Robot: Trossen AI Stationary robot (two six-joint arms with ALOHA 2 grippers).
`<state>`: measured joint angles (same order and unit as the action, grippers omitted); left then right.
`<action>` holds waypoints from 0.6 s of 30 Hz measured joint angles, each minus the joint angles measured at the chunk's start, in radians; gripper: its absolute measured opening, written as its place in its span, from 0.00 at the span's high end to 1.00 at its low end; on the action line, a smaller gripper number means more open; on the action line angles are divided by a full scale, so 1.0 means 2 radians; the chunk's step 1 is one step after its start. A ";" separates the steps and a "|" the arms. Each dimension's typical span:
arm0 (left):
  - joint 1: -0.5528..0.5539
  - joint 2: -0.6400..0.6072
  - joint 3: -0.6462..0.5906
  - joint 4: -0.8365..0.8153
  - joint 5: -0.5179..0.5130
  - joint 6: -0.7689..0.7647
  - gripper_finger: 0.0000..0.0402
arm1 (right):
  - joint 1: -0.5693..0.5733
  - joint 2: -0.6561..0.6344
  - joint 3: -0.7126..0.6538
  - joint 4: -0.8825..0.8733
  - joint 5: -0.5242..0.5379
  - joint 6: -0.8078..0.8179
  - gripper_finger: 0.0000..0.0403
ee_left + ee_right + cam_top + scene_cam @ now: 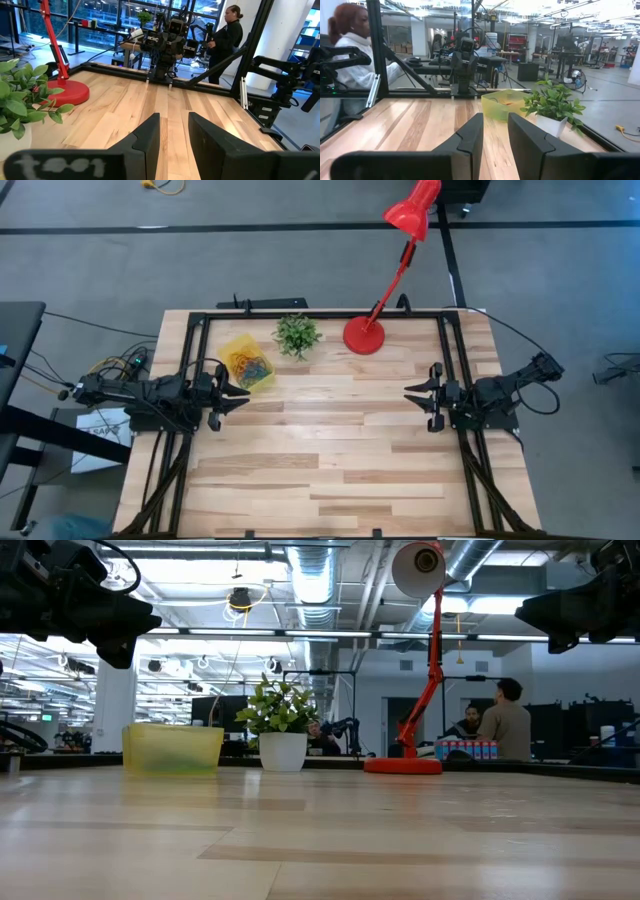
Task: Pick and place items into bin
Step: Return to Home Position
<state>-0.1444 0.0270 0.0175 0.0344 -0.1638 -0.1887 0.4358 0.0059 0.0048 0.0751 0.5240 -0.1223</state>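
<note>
Near the bin [172, 750], left fingers [147, 136] hover parted; right fingers [470, 136] opposite.

Bands [249, 367] in bin [236, 346]: too small to count. Lamp head [415, 208] cut by top edge.

Bright yellow bin [234, 348], multicoloured bands [252, 369] inside, blue and orange showing. Green plant [297, 334], white pot [283, 752]. Red lamp [364, 336]. Tabletop [330, 450] pale wood, plank-striped. Left end effector [243, 395] and right end effector [409, 395] black.
</note>
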 joint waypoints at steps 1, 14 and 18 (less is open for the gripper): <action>0.000 0.000 0.000 0.000 0.000 0.000 0.77 | 0.000 0.000 0.000 0.000 0.000 0.000 0.79; 0.000 0.000 0.000 0.000 0.000 0.003 0.77 | 0.000 0.000 0.000 0.000 0.000 0.000 0.79; 0.000 0.000 0.000 0.000 0.000 0.003 0.77 | 0.000 0.000 0.000 0.000 0.000 0.000 0.79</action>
<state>-0.1445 0.0269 0.0177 0.0345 -0.1638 -0.1822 0.4358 0.0059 0.0048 0.0752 0.5240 -0.1223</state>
